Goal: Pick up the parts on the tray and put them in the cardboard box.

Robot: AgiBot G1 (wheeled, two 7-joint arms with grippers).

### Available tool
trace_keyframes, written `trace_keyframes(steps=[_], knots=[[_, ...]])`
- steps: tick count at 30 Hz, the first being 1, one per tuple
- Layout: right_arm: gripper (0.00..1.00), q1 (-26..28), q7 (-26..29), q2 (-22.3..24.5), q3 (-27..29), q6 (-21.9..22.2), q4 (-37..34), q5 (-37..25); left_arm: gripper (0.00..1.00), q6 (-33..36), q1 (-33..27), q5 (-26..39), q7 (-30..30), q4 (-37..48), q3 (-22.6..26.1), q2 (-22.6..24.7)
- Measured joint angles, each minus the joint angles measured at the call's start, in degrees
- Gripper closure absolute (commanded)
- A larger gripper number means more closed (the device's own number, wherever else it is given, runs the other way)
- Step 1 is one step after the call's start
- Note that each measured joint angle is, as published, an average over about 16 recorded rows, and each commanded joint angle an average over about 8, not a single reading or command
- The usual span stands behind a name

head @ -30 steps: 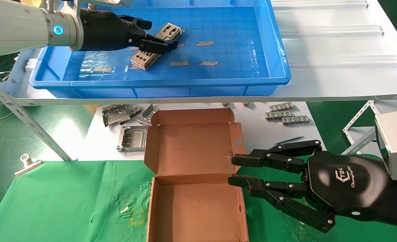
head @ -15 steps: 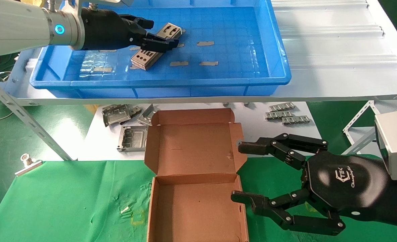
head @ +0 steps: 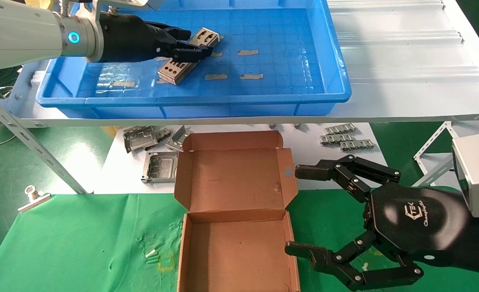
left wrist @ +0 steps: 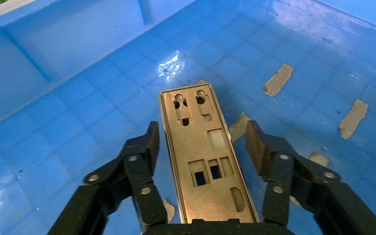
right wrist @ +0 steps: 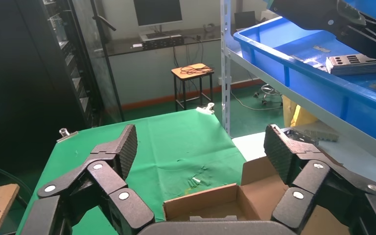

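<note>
Blue tray (head: 324, 87) w/ metal plates (left wrist: 203, 156) and tape bits (head: 247, 52) on floor. Cardboard box (head: 235, 211) open, nothing inside. Left gripper (left wrist: 200, 147) low in tray, fingers apart, one each side of top plate. Right gripper (head: 300, 211) just beside box, spread wide.

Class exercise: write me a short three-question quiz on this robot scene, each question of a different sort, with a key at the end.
1. True or false: the left gripper has its jaws open either side of a metal plate in the blue tray.
2. The cardboard box is: A) shut, B) open with nothing visible inside, C) open and full of plates.
3. Fill in: the right gripper is beside the box with its jaws ____.

Key: 1 true; 2 B; 3 open.
</note>
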Motion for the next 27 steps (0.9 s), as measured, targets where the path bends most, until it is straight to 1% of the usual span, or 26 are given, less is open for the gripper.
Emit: trace_keyframes(steps=[27], knots=[[0.00,0.00,0.00,0.00,0.00,0.00,0.00,0.00,1.00,0.17,-1.40,-0.63,0.64,0.09,-0.30,-0.48]])
